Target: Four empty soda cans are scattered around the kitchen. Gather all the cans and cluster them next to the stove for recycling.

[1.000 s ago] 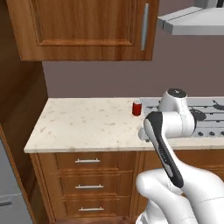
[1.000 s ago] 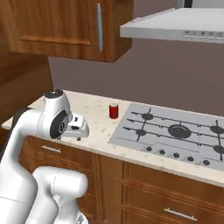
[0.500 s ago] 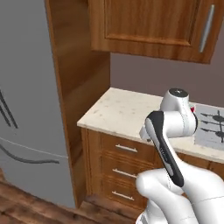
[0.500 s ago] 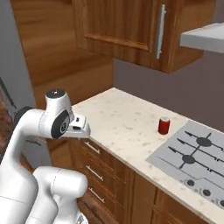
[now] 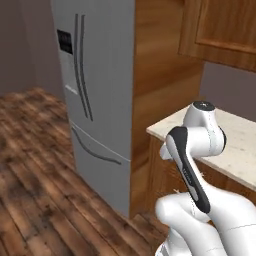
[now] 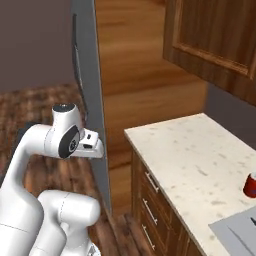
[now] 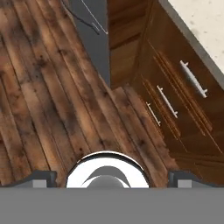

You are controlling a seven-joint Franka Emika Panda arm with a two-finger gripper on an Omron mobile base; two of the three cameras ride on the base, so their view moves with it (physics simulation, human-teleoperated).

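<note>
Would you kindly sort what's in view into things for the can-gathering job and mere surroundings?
Job:
- soda can
- stove, corner only

Surroundings:
- fridge
- counter
- drawers
- upper cabinet
- wood floor

From my right base camera I see a red soda can (image 6: 250, 185) standing on the speckled counter (image 6: 190, 150) at the frame's right edge. Wooden drawers (image 6: 152, 200) lie below, a grey refrigerator (image 6: 90, 90) stands left, and my end effector (image 6: 95, 148) hangs beside the refrigerator.
</note>
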